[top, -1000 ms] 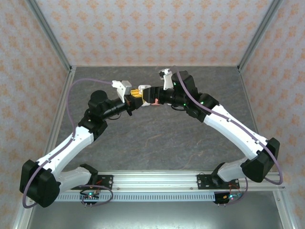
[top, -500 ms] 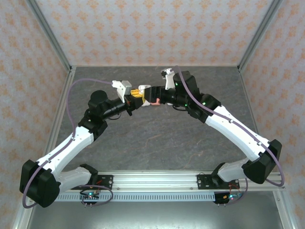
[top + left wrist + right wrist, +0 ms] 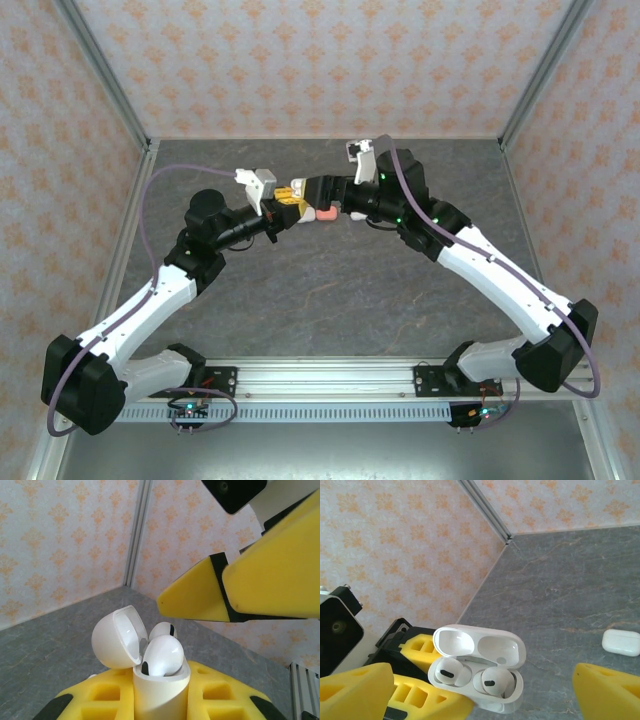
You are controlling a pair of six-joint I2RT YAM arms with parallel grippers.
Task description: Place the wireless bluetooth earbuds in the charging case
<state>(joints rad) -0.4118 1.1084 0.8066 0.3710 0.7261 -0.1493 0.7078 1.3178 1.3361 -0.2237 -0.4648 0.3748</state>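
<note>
Earbuds [image 3: 492, 681], both white, sit in the open charging case [image 3: 480, 652], which the left gripper [image 3: 161, 697] clamps above the far middle of the table [image 3: 330, 290]; the right gripper [image 3: 484, 675] gapes wide around it, holding nothing

Stems of the earbuds [image 3: 492, 682] hide inside the charging case [image 3: 161, 692]; its base is cropped.

Tight in the middle, wide open all around

The left gripper [image 3: 287, 202] and right gripper [image 3: 322, 190] meet nose to nose above the table [image 3: 330, 295]. Between them sits the open case [image 3: 485, 680]; its lid [image 3: 480, 647] stands up and blocks one side. The right one's spread fingers [image 3: 355, 690] leave gaps beside it. Below, the table is mostly bare; one closed white case [image 3: 621, 642] lies well apart.
</note>
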